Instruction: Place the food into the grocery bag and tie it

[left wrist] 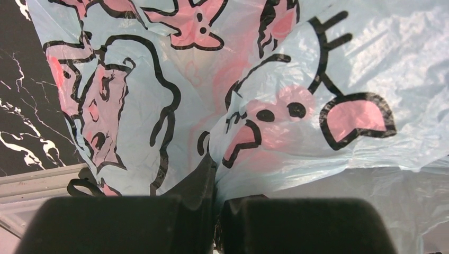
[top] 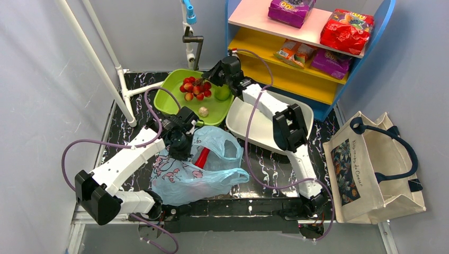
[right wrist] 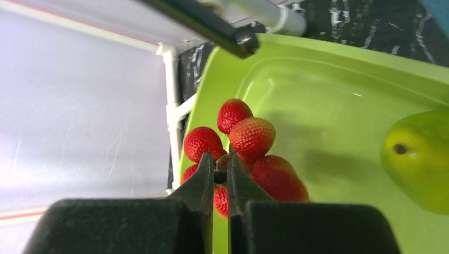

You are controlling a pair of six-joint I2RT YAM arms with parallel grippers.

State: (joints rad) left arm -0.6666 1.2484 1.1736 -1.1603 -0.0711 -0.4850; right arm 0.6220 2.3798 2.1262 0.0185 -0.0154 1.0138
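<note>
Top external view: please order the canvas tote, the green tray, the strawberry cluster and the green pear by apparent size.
canvas tote
green tray
strawberry cluster
green pear, partly hidden

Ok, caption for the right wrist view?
Right gripper pinched shut on the berries in the green tray, pear lying alongside.

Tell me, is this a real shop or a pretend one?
Looks like a pretend grocery shop: a bright shelf holding snack packets, a green tray of strawberries, and a blue grocery bag.
</note>
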